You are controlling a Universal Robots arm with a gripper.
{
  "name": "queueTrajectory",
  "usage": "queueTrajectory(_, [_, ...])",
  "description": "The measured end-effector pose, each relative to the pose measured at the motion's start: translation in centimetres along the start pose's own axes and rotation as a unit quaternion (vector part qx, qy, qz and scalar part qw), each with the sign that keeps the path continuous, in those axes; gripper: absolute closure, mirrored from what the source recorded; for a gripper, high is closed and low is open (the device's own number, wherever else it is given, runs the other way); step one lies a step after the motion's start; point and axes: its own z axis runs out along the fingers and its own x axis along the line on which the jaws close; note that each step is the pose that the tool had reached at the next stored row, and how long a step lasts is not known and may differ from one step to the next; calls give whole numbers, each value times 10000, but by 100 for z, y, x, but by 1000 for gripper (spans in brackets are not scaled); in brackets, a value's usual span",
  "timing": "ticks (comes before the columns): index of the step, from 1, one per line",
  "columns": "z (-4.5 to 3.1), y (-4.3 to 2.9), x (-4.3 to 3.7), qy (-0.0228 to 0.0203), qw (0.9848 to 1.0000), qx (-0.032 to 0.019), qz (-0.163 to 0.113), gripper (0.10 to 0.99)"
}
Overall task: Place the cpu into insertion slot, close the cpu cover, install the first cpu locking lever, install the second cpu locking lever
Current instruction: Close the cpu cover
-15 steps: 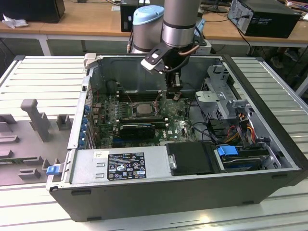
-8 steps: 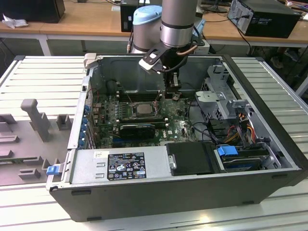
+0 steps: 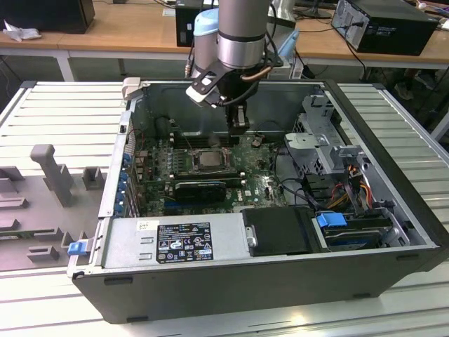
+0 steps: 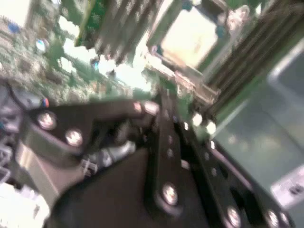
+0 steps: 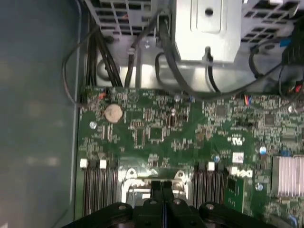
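Exterior view: the claw (image 3: 238, 122), pressed together, hangs near the cpu's (image 3: 208, 160) far side; slipping, it might scratch the motherboard (image 3: 258, 184).

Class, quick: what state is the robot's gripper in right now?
Gripper: closed, holding nothing that shows.

A ribbed table (image 3: 63, 112) carries a computer case (image 3: 280, 281) and grey fixtures (image 3: 52, 172).

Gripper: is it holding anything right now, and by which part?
Nothing seems to be held: in the first wrist view the gripper is shut, its fingers together with nothing between them.
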Motion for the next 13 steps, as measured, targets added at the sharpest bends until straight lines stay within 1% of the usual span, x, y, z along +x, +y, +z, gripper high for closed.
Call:
queueTrajectory(1, [8, -21, 2, 2, 10000, -2, 1, 980])
queueTrajectory(3, [80, -47, 3, 0, 10000, -1, -3, 980])
queueTrajectory(5, [119, -75, 5, 1, 10000, -1, -18, 980])
queueTrajectory(6, [146, -112, 7, 1, 10000, -2, -37, 980])
queueTrajectory(7, [166, -200, 10, 1, 10000, -2, -45, 980])
queueTrajectory(8, [175, -272, 13, 1, 10000, -2, -48, 980])
queueTrajectory(9, [184, -322, 16, 2, 10000, -2, -52, 980])
queueTrajectory(11, [189, -386, 19, 2, 10000, -2, -62, 980])
queueTrajectory(12, [189, -438, 22, 3, 10000, -2, -63, 980])
queueTrajectory(13, [187, -458, 22, 2, 10000, -2, -63, 980])
